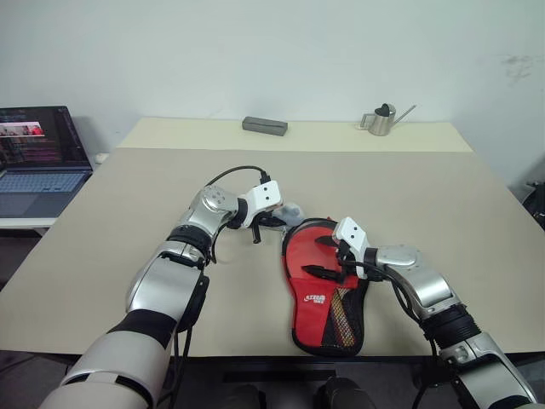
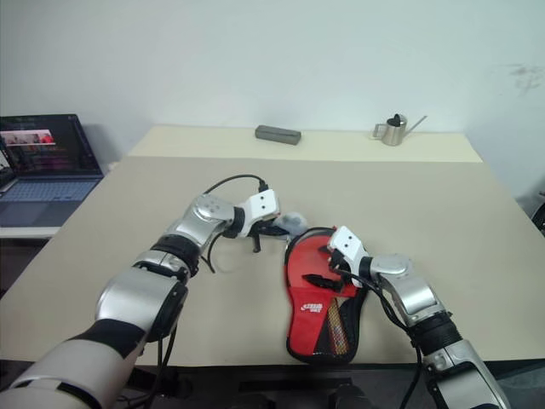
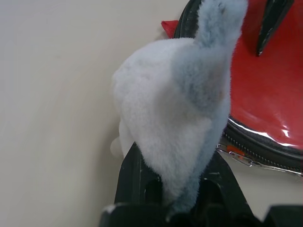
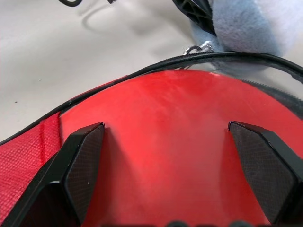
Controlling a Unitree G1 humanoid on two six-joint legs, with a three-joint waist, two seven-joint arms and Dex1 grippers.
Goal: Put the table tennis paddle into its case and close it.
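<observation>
The case [image 1: 317, 300], red with a white logo and a black mesh panel, lies flat near the table's front edge. Its round end is unzipped, and the table tennis paddle's glossy red face [image 4: 165, 118] shows inside the black zip rim [image 4: 118, 80]. My right gripper [image 1: 324, 257] is open, with both fingertips [image 4: 85, 161] spread over that red face. My left gripper [image 1: 271, 223] is just past the case's round end, shut on a fluffy white and light-blue plush toy beside a small metal zip pull [image 3: 241, 158].
The beige table [image 1: 128, 196] stretches far back. A grey block [image 1: 264, 125] and a small metal watering can [image 1: 381, 120] stand at its far edge. An open laptop [image 1: 38, 162] sits on a side surface at the left.
</observation>
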